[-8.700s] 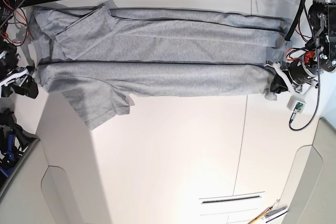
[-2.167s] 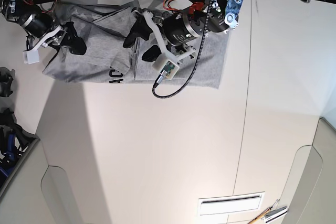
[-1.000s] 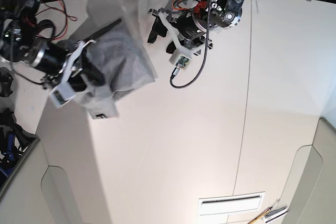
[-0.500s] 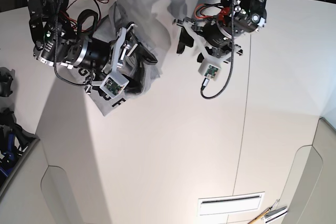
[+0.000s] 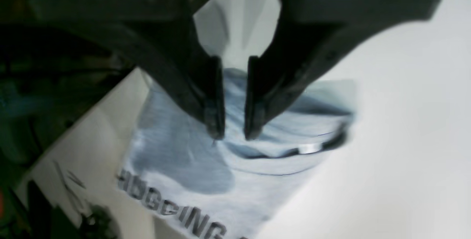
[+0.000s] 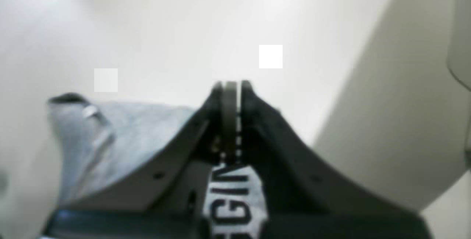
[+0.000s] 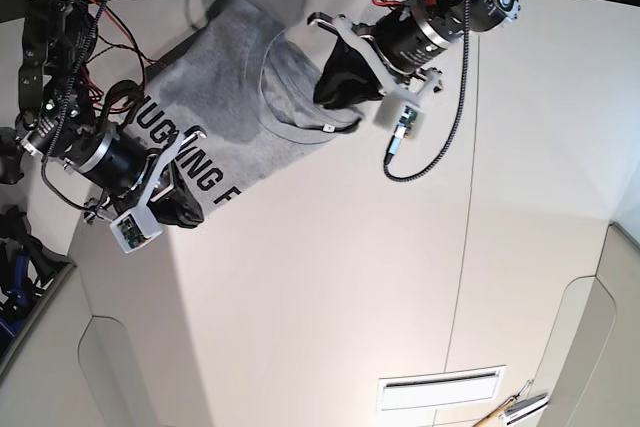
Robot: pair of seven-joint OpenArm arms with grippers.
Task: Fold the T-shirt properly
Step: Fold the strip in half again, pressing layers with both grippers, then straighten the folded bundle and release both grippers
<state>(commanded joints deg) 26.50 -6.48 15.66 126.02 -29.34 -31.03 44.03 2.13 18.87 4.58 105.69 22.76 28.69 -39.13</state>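
Observation:
The grey T-shirt [image 7: 240, 77] lies folded at the table's back left, black lettering up. It also shows in the left wrist view [image 5: 184, 150] and the right wrist view [image 6: 121, 128]. My right gripper [image 7: 185, 205] is at the shirt's near-left edge. The right wrist view shows this gripper [image 6: 231, 84] shut on a lettered fold of fabric. My left gripper [image 7: 335, 82] is over the shirt's right side by the collar. In the left wrist view this gripper [image 5: 234, 134] has its jaws almost together with nothing between them, its tips just above the cloth.
A black cable [image 7: 430, 147] loops from the left arm over the table. A slotted plate [image 7: 440, 382] and some tools [image 7: 515, 409] lie at the front right. Dark gear [image 7: 15, 267] stands past the left edge.
The right gripper has pulled the shirt's edge down and left, so the bunched shirt now lies spread with its lettering up. The left gripper has moved onto the shirt and its jaws have narrowed.

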